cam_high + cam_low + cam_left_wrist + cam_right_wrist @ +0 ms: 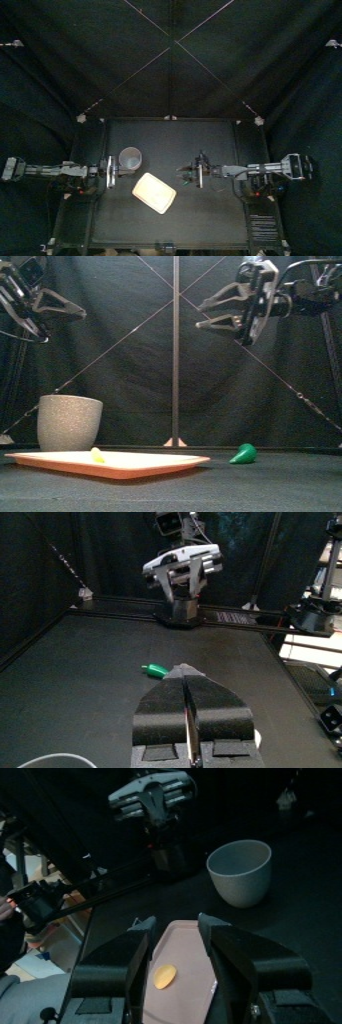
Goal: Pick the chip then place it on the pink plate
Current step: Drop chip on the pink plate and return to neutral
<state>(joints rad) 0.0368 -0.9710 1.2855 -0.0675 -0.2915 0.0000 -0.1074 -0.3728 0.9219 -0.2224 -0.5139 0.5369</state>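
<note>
No text, label, brand, number or sign is showing legibly in any view. The pink tray [147, 465], the grey speckled cup [70, 421], the yellow chip [98, 455] and the small green toy [243, 454] are all presenting plain surfaces.
</note>
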